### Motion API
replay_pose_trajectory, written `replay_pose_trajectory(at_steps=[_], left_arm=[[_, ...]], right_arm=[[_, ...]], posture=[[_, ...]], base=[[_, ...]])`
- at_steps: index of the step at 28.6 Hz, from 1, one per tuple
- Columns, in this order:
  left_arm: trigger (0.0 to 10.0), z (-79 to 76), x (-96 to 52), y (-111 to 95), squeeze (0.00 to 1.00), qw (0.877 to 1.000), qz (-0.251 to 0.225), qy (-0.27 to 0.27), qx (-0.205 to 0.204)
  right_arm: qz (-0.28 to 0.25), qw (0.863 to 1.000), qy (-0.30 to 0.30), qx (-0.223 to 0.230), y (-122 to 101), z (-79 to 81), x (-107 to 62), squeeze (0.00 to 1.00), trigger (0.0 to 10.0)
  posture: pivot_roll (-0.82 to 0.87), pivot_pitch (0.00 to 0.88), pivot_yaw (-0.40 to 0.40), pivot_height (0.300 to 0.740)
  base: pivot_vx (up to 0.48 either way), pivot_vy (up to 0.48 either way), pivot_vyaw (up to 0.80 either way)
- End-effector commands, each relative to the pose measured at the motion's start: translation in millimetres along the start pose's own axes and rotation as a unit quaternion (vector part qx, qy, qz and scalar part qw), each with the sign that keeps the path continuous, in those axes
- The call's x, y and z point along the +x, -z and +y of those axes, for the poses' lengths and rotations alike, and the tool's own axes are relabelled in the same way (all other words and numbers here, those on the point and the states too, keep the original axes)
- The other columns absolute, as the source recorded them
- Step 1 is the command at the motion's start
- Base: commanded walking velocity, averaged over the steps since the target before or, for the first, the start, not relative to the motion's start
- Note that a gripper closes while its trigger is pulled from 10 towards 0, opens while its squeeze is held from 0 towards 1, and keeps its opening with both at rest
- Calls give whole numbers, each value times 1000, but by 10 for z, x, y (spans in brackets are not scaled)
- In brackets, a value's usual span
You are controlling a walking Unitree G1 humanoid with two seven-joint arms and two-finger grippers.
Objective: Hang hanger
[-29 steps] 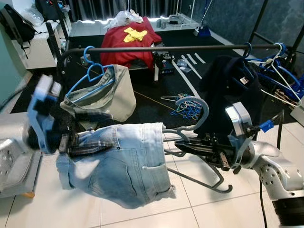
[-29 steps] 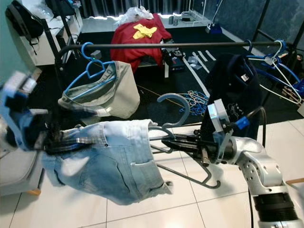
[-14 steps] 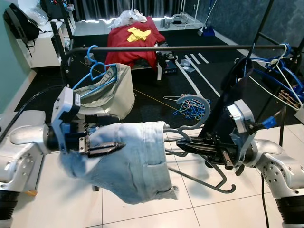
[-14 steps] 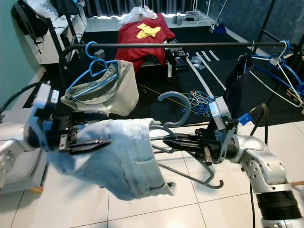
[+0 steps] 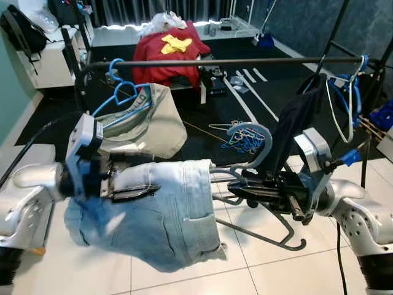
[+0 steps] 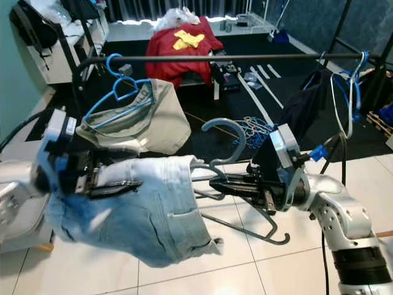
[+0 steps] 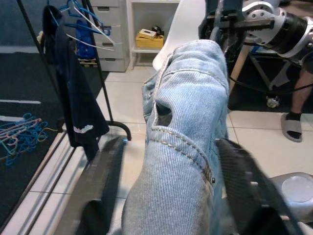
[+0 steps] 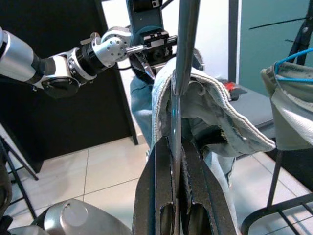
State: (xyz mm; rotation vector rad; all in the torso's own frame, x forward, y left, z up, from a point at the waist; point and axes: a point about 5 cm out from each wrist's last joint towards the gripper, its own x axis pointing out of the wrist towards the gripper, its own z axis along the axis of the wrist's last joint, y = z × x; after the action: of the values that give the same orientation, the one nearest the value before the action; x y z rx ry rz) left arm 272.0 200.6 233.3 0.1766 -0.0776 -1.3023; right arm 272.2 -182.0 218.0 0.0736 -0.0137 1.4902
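My right gripper [image 5: 238,190] is shut on a grey hanger [image 5: 253,133], whose hook points up below the black rail [image 5: 215,62]. In the right wrist view the fingers [image 8: 161,166] clamp the hanger's rod [image 8: 182,58]. Light blue denim shorts [image 5: 163,212] hang from the hanger and stretch to the left. My left gripper [image 5: 136,184] is open around their far side at about the same height. In the left wrist view the denim [image 7: 186,127] runs between its two fingers [image 7: 100,191].
On the rail hang a beige garment on a blue hanger [image 5: 144,117] at the left, a tilted dark garment [image 5: 295,120] and empty hangers [image 5: 344,92] at the right. Loose hangers [image 5: 242,138] lie on the dark floor. A person's foot [image 7: 292,127] stands nearby.
My left gripper has moved down a little and is open around the shorts. The dark garment on the rail has turned more edge-on. The right gripper has hardly moved.
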Motion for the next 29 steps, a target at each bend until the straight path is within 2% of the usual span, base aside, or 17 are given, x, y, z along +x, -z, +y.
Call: replay_pose_trajectory(at_steps=[1, 2, 5, 11, 18, 19, 21, 22, 23, 24, 29], left_arm=[[0, -47, -17, 66, 0, 999, 24, 20, -23], [0, -83, -36, 99, 0, 998, 37, 35, -42], [0, -97, -49, 120, 0, 997, 46, 43, -47], [0, -91, -74, 156, 0, 996, 65, 45, -42], [0, -86, -63, 162, 0, 997, 57, 40, -37], [0, -65, -41, 145, 0, 999, 34, 26, -33], [0, -65, -41, 145, 0, 999, 34, 26, -33], [0, -46, -21, 126, 0, 999, 9, 9, -29], [0, -46, -21, 126, 0, 999, 9, 9, -29], [0, -36, -3, 120, 0, 1000, -9, -3, -28], [0, -32, 9, 125, 0, 999, -19, -9, -28]], right_arm=[[-24, 999, -22, -25, -125, 37, 33, 0, 0], [-20, 999, -24, -21, -119, 36, 29, 0, 0], [-19, 999, -24, -19, -117, 33, 26, 0, 0], [-19, 999, -23, -20, -128, 22, 18, 0, 0], [-23, 999, -17, -23, -140, 13, 16, 0, 0], [-29, 999, -7, -25, -151, -1, 14, 16, 4118], [-29, 999, -7, -25, -151, -1, 14, 16, 4118], [-44, 999, 2, -27, -169, -17, 13, 898, 10000], [-44, 999, 2, -27, -169, -17, 13, 898, 10000], [-53, 998, 7, -27, -180, -28, 9, 1000, 10000], [-57, 998, 14, -33, -187, -41, 3, 1000, 10000]], posture=[[-37, 73, 8, 740], [-36, 73, 7, 740], [-36, 73, 7, 740], [-34, 68, 9, 740], [-36, 64, 13, 740], [-38, 60, 13, 740], [-38, 60, 13, 740], [-44, 51, 18, 740], [-44, 51, 18, 740], [-45, 45, 19, 740], [-47, 39, 20, 740]], base=[[0, 0, 0], [0, 0, 0], [0, 0, 0], [0, 0, 0], [0, 0, 0], [0, 0, 0], [0, 0, 0], [0, 0, 0], [0, 0, 0], [0, 0, 0], [0, 0, 0]])
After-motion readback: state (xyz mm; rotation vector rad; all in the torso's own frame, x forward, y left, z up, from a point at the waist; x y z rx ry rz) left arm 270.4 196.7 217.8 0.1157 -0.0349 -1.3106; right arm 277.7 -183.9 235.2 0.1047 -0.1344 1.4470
